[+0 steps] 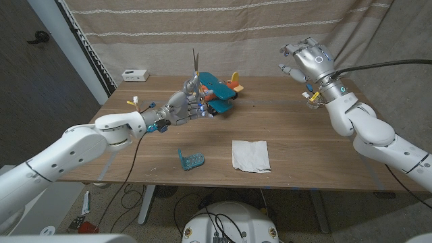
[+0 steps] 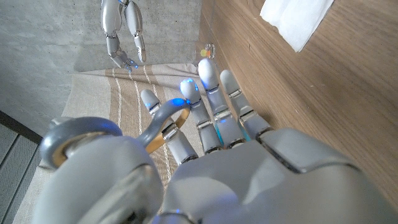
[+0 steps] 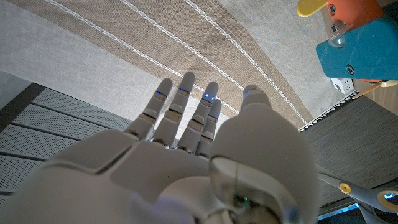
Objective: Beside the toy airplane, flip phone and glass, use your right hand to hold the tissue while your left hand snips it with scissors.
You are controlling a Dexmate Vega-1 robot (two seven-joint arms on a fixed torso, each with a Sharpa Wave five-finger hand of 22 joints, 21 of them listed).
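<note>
Lying flat near the table [image 1: 290, 88]'s front edge, the tissue [image 1: 251, 155] is looking light, soft and floppy, probably best pinched at one edge. The right hand [image 1: 307, 59] is hovering high, fingers spread, holding nothing. The toy airplane [image 1: 219, 89] is crowding the left hand [image 1: 183, 106], which is gripping the scissors [image 1: 194, 71] blades-up. The flip phone [image 1: 191, 159] is sitting just beside the tissue.

The white left arm reaches in over the worktop, and its silver left hand [image 1: 181, 106] grips the grey-handled scissors [image 1: 194, 71] with the blades pointing straight up. Its fingers [image 2: 214, 106] curl around the handle loop. The white right arm is lifted high, and the silver right hand [image 1: 307, 59] holds nothing, fingers [image 3: 180, 109] spread apart.
</note>
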